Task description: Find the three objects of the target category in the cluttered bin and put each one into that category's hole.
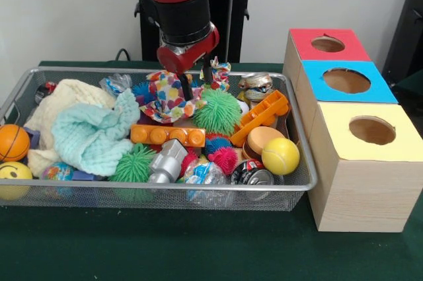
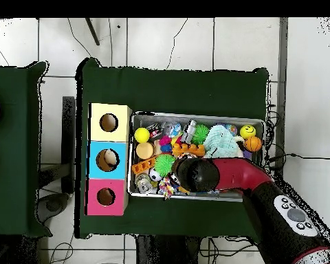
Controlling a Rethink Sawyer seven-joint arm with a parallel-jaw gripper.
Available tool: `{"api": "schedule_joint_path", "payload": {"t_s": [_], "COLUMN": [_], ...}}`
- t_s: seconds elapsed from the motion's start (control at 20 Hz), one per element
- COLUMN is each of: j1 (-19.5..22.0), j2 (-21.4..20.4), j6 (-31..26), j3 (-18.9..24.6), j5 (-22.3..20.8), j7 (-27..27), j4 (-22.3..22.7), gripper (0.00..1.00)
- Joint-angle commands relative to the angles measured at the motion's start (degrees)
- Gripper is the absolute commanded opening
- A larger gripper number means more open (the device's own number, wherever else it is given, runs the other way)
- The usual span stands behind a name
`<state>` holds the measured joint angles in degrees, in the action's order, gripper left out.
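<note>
The wire mesh bin (image 1: 301, 137) is full of mixed toys and also shows in the overhead view (image 2: 195, 115). None of the three plush animals shows; they are hidden or out of view. My gripper (image 1: 197, 82) hangs low over the bin's back middle, open, with its fingers (image 1: 187, 87) at a polka-dot cloth (image 1: 165, 96), just behind a green spiky pom ball (image 1: 217, 112). In the overhead view the arm's wrist (image 2: 195, 175) covers it. The red-topped box's hole (image 1: 327, 44) is at the back right, empty, and shows from above (image 2: 105, 196).
The blue-topped box (image 1: 346, 80) and the yellow-topped box (image 1: 372, 130) stand beside the red one. In the bin lie a mint cloth (image 1: 92, 135), an orange brick (image 1: 167, 135), a yellow ball (image 1: 280, 155), a small basketball (image 1: 13, 142) and a can (image 1: 254, 176).
</note>
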<state>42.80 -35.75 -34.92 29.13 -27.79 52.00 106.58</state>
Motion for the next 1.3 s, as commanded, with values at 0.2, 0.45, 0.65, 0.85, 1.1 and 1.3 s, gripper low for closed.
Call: {"api": "schedule_joint_path", "payload": {"t_s": [0.2, 0.45, 0.65, 0.85, 1.1, 1.3], "j1": [-1.9, -1.3, -0.9, -1.3, -1.1, -0.8], "j2": [-2.1, -2.5, -2.6, -2.2, -1.5, -1.2], "j6": [-7.7, -2.8, -0.3, 1.0, 3.5, 8.8], "j3": [-8.1, -6.8, -6.3, -6.4, -6.1, -5.0], "j5": [-2.4, -2.9, -2.9, -3.7, -4.2, -6.0], "j7": [7.0, 5.0, 4.8, 4.9, 4.7, 3.8], "j4": [-3.3, -3.0, -2.2, -2.6, -3.2, -5.4], "gripper": [1.00, 1.00, 1.00, 1.00, 1.00, 1.00]}}
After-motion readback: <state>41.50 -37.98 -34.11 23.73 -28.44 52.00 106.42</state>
